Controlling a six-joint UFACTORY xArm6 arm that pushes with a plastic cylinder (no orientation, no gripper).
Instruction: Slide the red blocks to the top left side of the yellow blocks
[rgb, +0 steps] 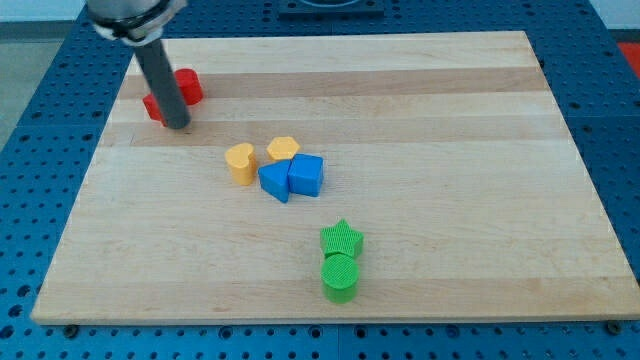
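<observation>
Two red blocks sit near the view's top left: one (188, 85) shows to the right of the rod, the other (153, 107) is mostly hidden behind it. My tip (177, 124) rests on the board touching or just below these red blocks. Two yellow blocks lie near the middle: a heart-like one (240, 161) and a smaller one (283, 149) to its right. The red blocks are up and to the left of the yellow ones, a clear gap apart.
Two blue blocks (275, 181) (306, 175) touch the yellow ones from below. A green star (341, 239) and a green cylinder (340, 277) sit lower in the middle. The wooden board (450, 200) lies on a blue perforated table.
</observation>
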